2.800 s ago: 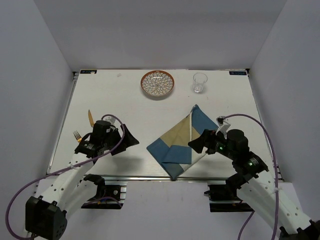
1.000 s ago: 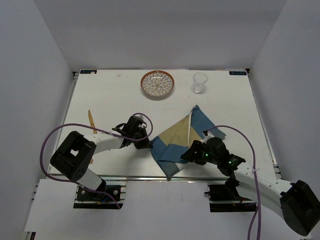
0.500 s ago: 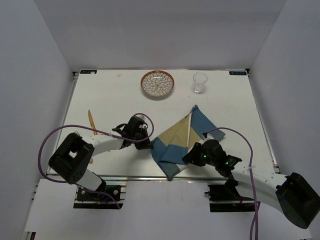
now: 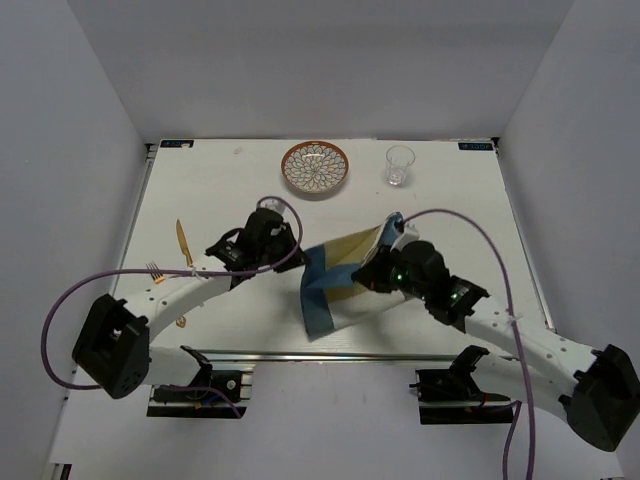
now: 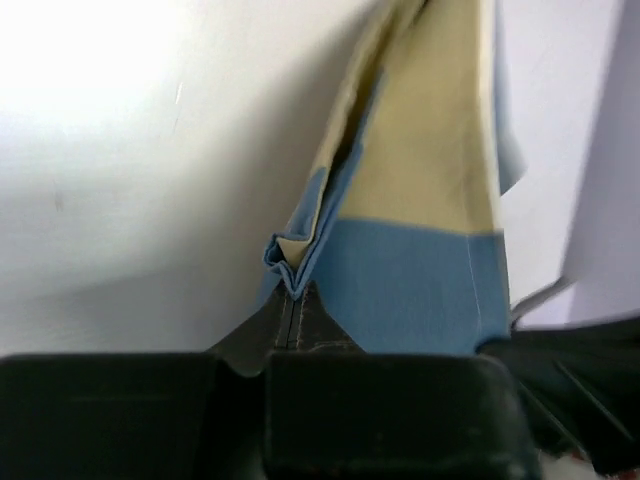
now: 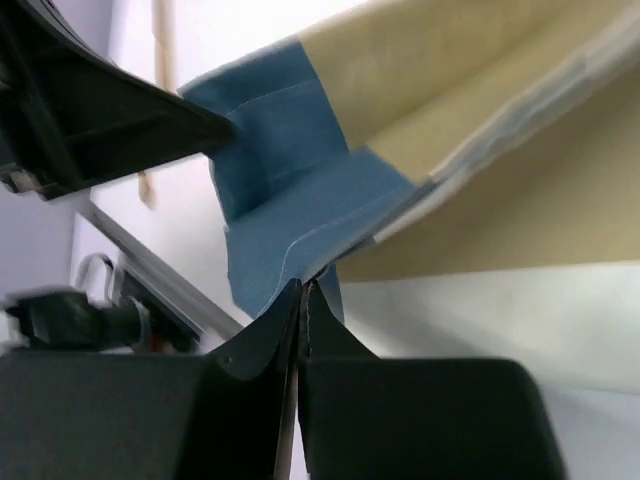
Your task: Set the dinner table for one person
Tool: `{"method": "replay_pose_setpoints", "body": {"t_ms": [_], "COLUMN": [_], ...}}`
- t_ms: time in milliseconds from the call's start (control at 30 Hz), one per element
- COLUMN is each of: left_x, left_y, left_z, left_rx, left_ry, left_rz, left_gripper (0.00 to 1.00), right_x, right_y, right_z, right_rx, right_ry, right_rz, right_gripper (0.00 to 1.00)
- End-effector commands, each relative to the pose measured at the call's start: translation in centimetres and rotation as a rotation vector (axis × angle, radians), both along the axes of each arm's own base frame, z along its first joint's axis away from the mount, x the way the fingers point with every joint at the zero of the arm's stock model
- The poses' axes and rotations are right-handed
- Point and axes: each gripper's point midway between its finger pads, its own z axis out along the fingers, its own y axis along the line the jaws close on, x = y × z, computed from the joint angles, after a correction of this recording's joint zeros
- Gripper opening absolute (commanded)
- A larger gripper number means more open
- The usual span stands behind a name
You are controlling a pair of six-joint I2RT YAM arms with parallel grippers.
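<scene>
Left pincer (image 5: pixel 290 293) and right pincer (image 6: pixel 303 290), both clamped on one placemat (image 4: pixel 335 275); one plate (image 4: pixel 315 167), one glass (image 4: pixel 399 166), one fork (image 4: pixel 154 268), one knife (image 4: pixel 184 241).

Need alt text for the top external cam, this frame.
The left arm and right arm, jaws shut, hold a folded blue-and-tan placemat between them over the middle of the white dinner table. A patterned plate and clear glass sit at the far edge; a knife and fork lie at the left.
</scene>
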Motion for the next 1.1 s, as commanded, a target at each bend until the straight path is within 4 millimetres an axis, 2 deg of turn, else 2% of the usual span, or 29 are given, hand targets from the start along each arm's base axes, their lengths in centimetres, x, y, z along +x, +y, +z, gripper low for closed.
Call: {"method": "replay_pose_setpoints", "body": {"t_ms": [0, 33, 67, 100, 133, 167, 200, 267, 300, 367, 400, 433, 467, 500, 533, 567, 600, 633, 667, 700, 733, 767, 833, 867, 900, 933, 967, 1033, 1067], "left_x": [4.1, 4.6, 4.7, 5.2, 5.4, 5.1, 5.8, 5.7, 6.1, 6.2, 6.7, 6.8, 7.0, 7.0, 6.8, 6.7, 6.5, 5.5, 5.4, 5.1, 3.6, 3.4, 2.1, 0.7, -0.4, -0.6, -2.0, -3.0, -3.8], "left_y": [1.9, 2.8, 3.6, 5.5, 6.5, 7.6, 8.9, 10.2, 11.0, 11.7, 12.3, 12.6, 13.4, 13.7, 14.3, 14.6, 14.9, 15.9, 16.0, 16.1, 16.8, 16.7, 16.7, 16.9, 16.5, 16.5, 16.6, 16.1, 15.7], "left_z": [11.3, 12.8, 14.2, 17.1, 18.6, 19.2, 22.5, 24.4, 27.0, 28.5, 30.4, 31.1, 31.4, 31.7, 31.9, 31.6, 31.2, 29.1, 28.7, 27.4, 27.0, 22.8, 19.3, 15.9, 15.4, 13.0, 10.1, 8.1, 6.8], "left_rx": [-0.027, -0.027, -0.026, -0.003, 0.008, 0.039, 0.029, 0.054, 0.034, 0.055, 0.043, 0.048, 0.071, 0.075, 0.087, 0.094, 0.092, 0.117, 0.089, 0.082, 0.043, 0.073, 0.063, 0.051, -0.022, 0.011, 0.004, -0.019, -0.03], "left_ry": [-0.246, -0.265, -0.274, -0.324, -0.344, -0.33, -0.384, -0.395, -0.434, -0.444, -0.471, -0.482, -0.483, -0.49, -0.499, -0.502, -0.504, -0.489, -0.508, -0.505, -0.516, -0.464, -0.421, -0.371, -0.366, -0.33, -0.289, -0.261, -0.229], "left_rz": [0.194, 0.244, 0.288, 0.39, 0.438, 0.479, 0.552, 0.608, 0.652, 0.686, 0.72, 0.737, 0.764, 0.778, 0.802, 0.813, 0.817, 0.83, 0.837, 0.831, 0.832, 0.829, 0.817, 0.815, 0.789, 0.792, 0.764, 0.724, 0.688], "left_gripper": [0.0, 0.0, 0.0, 0.0, 0.0, 0.0, 0.0, 0.0, 0.0, 0.0, 0.0, 0.0, 0.0, 0.0, 0.0, 0.0, 0.0, 0.0, 0.0, 0.0, 0.0, 0.0, 0.0, 0.0, 0.0, 0.0, 0.0, 0.0, 0.28], "right_x": [3.7, 4.2, 4.7, 5.4, 5.7, 6.2, 6.6, 7.5, 8.1, 9.0, 10.1, 10.8, 11.2, 12.6, 13.0, 13.3, 14.1, 14.0, 13.9, 13.8, 13.7, 12.9, 11.7, 10.3, 9.8, 9.2, 7.9, 6.6, 6.0], "right_y": [-1.5, -2.3, -4.1, -4.9, -5.8, -7.7, -8.4, -10.5, -10.7, -11.7, -12.1, -12.6, -12.6, -13.4, -13.7, -13.5, -14.4, -13.9, -14.1, -14.6, -14.0, -14.2, -13.8, -14.2, -14.1, -14.3, -14.5, -14.3, -14.4], "right_z": [8.8, 10.4, 10.4, 13.3, 14.3, 14.5, 16.8, 18.2, 20.5, 21.9, 22.0, 24.3, 24.9, 24.0, 24.1, 24.3, 23.9, 21.9, 21.0, 19.9, 19.0, 15.1, 13.8, 11.1, 10.2, 9.1, 7.4, 6.9, 5.9], "right_rx": [-0.059, -0.075, -0.144, -0.142, -0.159, -0.215, -0.217, -0.27, -0.282, -0.322, -0.353, -0.346, -0.354, -0.401, -0.416, -0.41, -0.414, -0.42, -0.416, -0.413, -0.385, -0.401, -0.338, -0.346, -0.333, -0.332, -0.327, -0.293, -0.292], "right_ry": [-0.233, -0.259, -0.256, -0.301, -0.312, -0.309, -0.351, -0.364, -0.4, -0.405, -0.396, -0.431, -0.433, -0.397, -0.391, -0.388, -0.382, -0.35, -0.342, -0.322, -0.32, -0.256, -0.281, -0.244, -0.237, -0.223, -0.206, -0.212, -0.196], "right_rz": [-0.088, -0.124, -0.187, -0.228, -0.259, -0.327, -0.35, -0.419, -0.426, -0.456, -0.468, -0.486, -0.481, -0.5, -0.499, -0.484, -0.505, -0.462, -0.456, -0.461, -0.432, -0.413, -0.387, -0.381, -0.373, -0.37, -0.363, -0.345, -0.342], "right_gripper": [0.0, 0.0, 0.0, 0.0, 0.0, 0.0, 0.0, 0.0, 0.0, 0.0, 0.0, 0.0, 0.0, 0.0, 0.0, 0.0, 0.0, 0.0, 0.0, 0.0, 0.0, 0.0, 0.0, 0.0, 0.0, 0.0, 0.0, 0.03, 0.52]}}
